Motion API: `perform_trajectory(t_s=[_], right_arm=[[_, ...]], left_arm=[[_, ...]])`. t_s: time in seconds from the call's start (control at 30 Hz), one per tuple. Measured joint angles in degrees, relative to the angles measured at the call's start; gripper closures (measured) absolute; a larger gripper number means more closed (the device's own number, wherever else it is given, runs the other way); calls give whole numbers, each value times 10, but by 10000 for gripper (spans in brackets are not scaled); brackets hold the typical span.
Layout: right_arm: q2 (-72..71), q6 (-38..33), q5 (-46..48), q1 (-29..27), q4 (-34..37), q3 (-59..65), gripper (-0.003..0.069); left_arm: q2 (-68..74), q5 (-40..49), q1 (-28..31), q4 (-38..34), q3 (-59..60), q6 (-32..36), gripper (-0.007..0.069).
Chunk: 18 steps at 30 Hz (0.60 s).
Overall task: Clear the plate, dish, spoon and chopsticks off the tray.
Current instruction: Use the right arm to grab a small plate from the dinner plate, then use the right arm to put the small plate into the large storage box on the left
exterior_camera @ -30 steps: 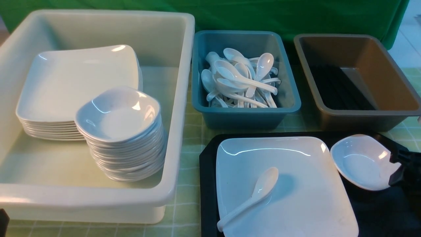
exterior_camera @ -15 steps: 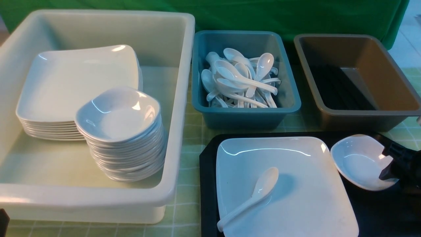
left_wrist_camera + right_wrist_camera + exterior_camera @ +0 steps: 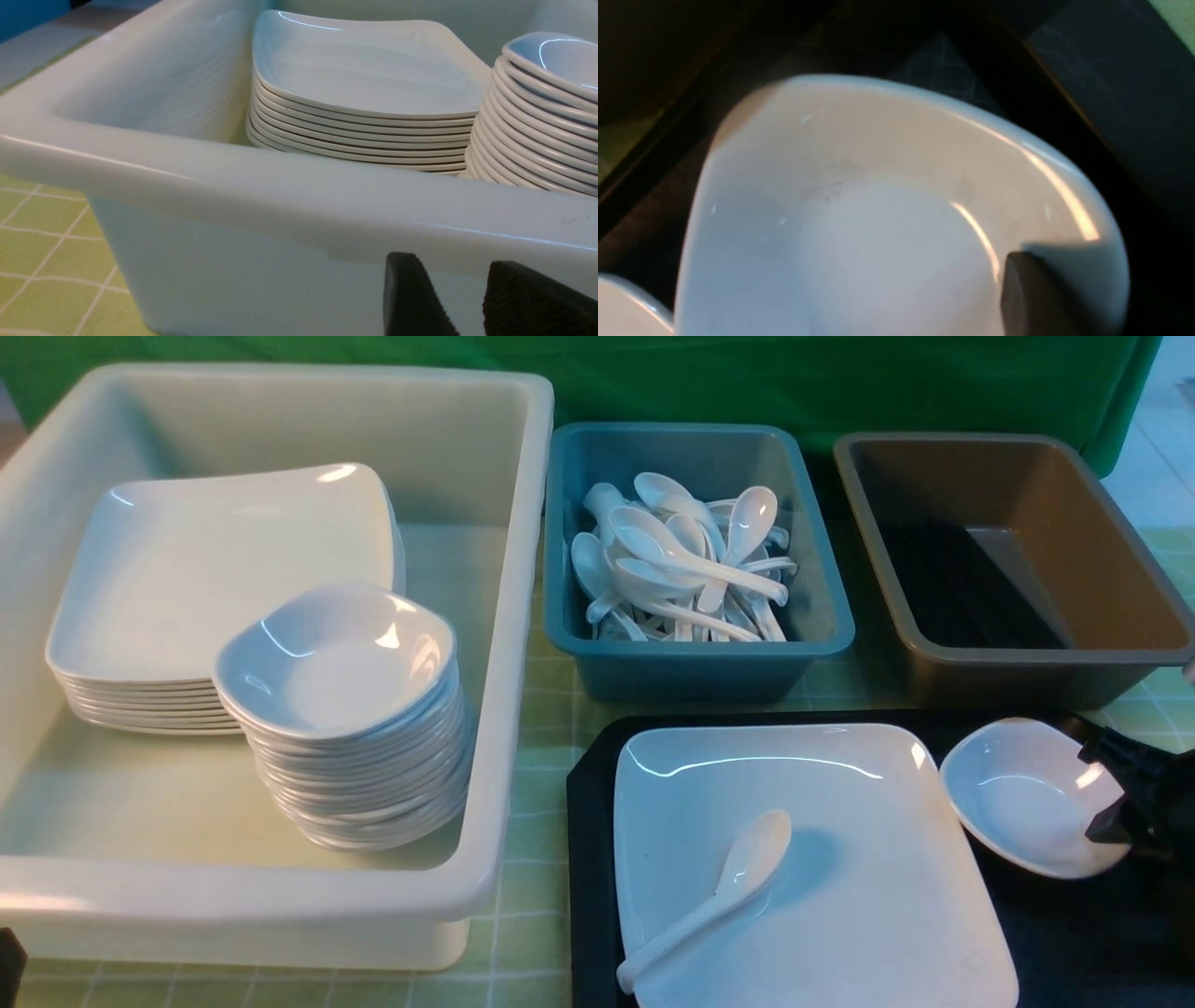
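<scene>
The black tray (image 3: pixel 588 859) lies at the front right. The large white square plate (image 3: pixel 868 896) sits on it, with the white spoon (image 3: pixel 738 873) lying in it, handle toward me. A small white dish (image 3: pixel 1022 798) sits on the tray to the plate's right and also fills the right wrist view (image 3: pixel 878 224). My right gripper (image 3: pixel 1097 795) is closing and straddles the dish's right rim. One finger (image 3: pixel 1031 294) is inside the dish; the other is hidden outside it. No chopsticks show on the tray. My left gripper (image 3: pixel 451 261) is open and empty beside the white tub.
A big white tub (image 3: pixel 509 616) at the left holds a stack of square plates (image 3: pixel 215 569) and a stack of small dishes (image 3: pixel 345 663). A teal bin (image 3: pixel 700 667) full of spoons and a brown bin (image 3: pixel 1027 667) with a dark bottom stand behind the tray.
My right gripper has moved down a little and is closing at the small dish's right rim. The dish has shifted very slightly. Everything else is unmoved.
</scene>
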Motion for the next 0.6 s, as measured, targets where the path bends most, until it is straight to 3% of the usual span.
perform_trajectory(t_s=[0.1, 0.27, 0.37, 0.6], right_arm=[[-40, -68, 47, -3, -11, 1, 554], [-137, -121, 120, -2, -17, -1, 631], [-201, -136, 176, -2, -20, -19, 634], [-295, -200, 266, 23, 111, -165, 635]], left_arm=[[0, 0, 0, 0, 0, 0, 400], [0, 0, 0, 0, 0, 0, 400], [0, 0, 0, 0, 0, 0, 400], [0, 0, 0, 0, 0, 0, 400]])
